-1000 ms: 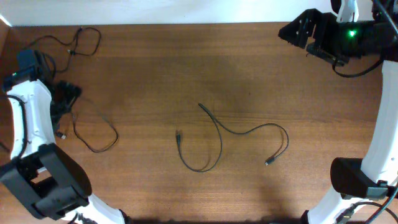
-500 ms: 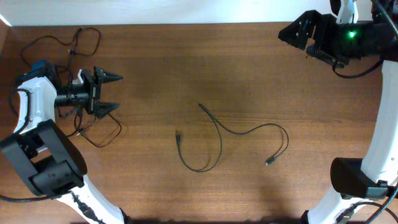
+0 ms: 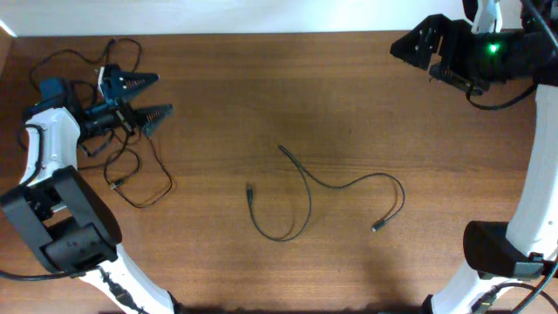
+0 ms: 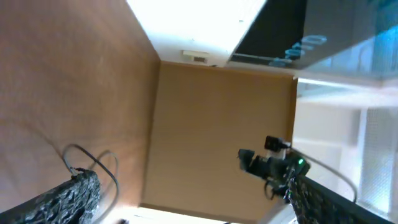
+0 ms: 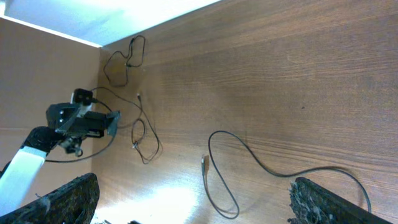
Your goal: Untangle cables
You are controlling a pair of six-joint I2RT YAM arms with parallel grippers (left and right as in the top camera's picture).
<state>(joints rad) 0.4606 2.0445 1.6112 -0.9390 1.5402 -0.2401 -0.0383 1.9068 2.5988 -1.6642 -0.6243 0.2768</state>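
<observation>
- left gripper point(image 3: 161, 94): jaws spread wide, nothing between them, held over the left side of the table point(image 3: 218, 105), pointing toward the middle.
- right gripper point(image 3: 411, 58): also wide and empty, parked at the far right corner, well apart from every cord.
- cables: three separate lots, no knot visible.
- left loop point(image 3: 166, 183): just beside the left gripper on its near side. One strand runs under the wrist; can't tell if it touches.
- far-corner cable point(image 3: 111, 44): small loose coil at the far left edge, behind the left gripper.
- middle cable point(image 3: 311, 205): open curves at table centre with small plug ends. One cord bends back sharply near the top, with no crossing.
- handling (judgement): thin, light and limp, so a cord will drag and swing rather than hold its shape. The smooth jacket may slip through the pads.
- where to grip (judgement): near a plug end or on a straight run lying flat, not at a crossing. The jaws need to close nearly fully and low to the wood.
- task state (judgement): mostly spread out. The crossed cords at the left are the likely remaining work.
</observation>
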